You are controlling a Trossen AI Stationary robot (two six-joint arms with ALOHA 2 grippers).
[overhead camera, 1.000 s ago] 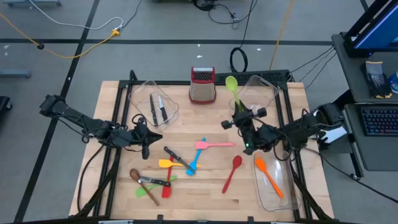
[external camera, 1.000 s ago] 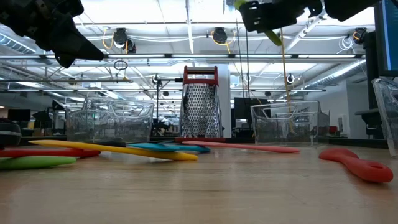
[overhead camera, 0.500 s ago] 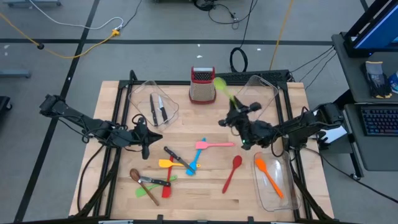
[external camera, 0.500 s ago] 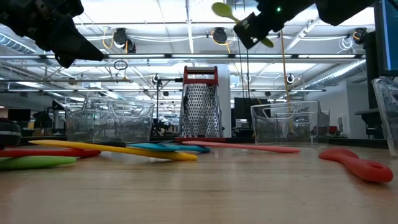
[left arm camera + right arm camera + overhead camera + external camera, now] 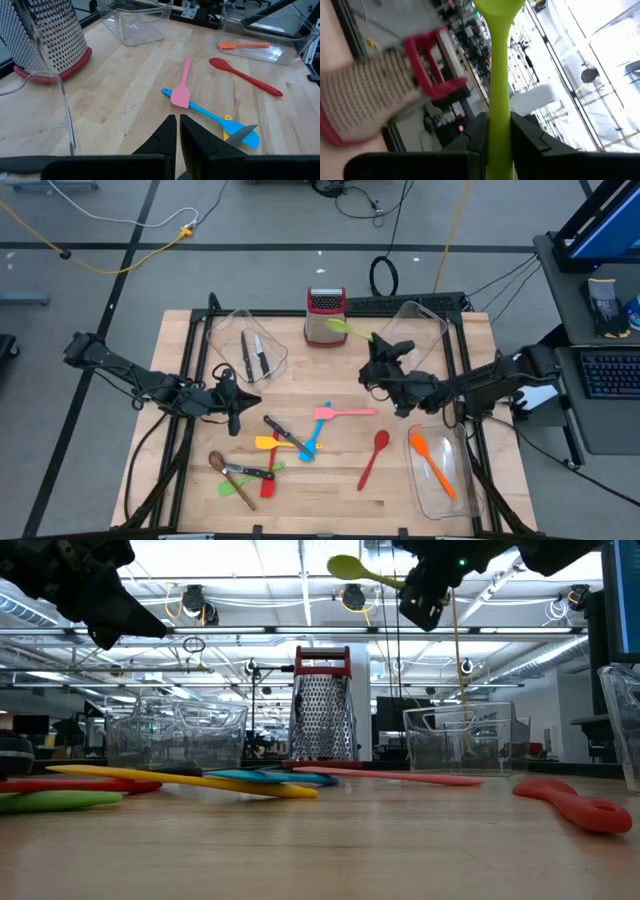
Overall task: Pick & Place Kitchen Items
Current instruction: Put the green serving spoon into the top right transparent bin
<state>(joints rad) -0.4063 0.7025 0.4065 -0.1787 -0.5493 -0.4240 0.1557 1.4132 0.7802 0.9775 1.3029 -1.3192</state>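
Green spoon: the light green spoon (image 5: 341,328) is up in the air, well above the table, clamped by its handle in the right gripper; its bowl points toward the box grater and hangs over that grater's right edge in the high view. In the low view the spoon (image 5: 352,569) sits high against the ceiling lights.
Right gripper: the right gripper (image 5: 380,346) hovers above the back of the table, between the grater and the rear right bin, fingers closed on the green handle (image 5: 499,95).
Left gripper: the left gripper (image 5: 236,421) waits over the left side of the table, just in front of the left bin; its fingers (image 5: 167,135) are pressed together with nothing between them.
Centre of table: a pink spatula (image 5: 343,412), a blue spatula (image 5: 314,436), a yellow spatula (image 5: 274,443) and a black-handled knife (image 5: 284,432) lie in a loose cluster, the knife across the yellow and blue ones.
Front left: a brown spoon (image 5: 229,472), a green spatula (image 5: 236,489) and another black-handled knife (image 5: 249,472) lie crossed together.
Right of centre: a red spoon (image 5: 374,457) lies alone on the wood.
Right front bin: a clear bin (image 5: 462,500) holds an orange spatula (image 5: 432,463).
Left rear bin: a clear bin (image 5: 222,332) holds two knives (image 5: 253,355).
Rear right bin: a clear bin (image 5: 432,322) stands tilted behind the right gripper.
Box grater: the metal grater with a red top (image 5: 325,315) stands upright at the back edge.
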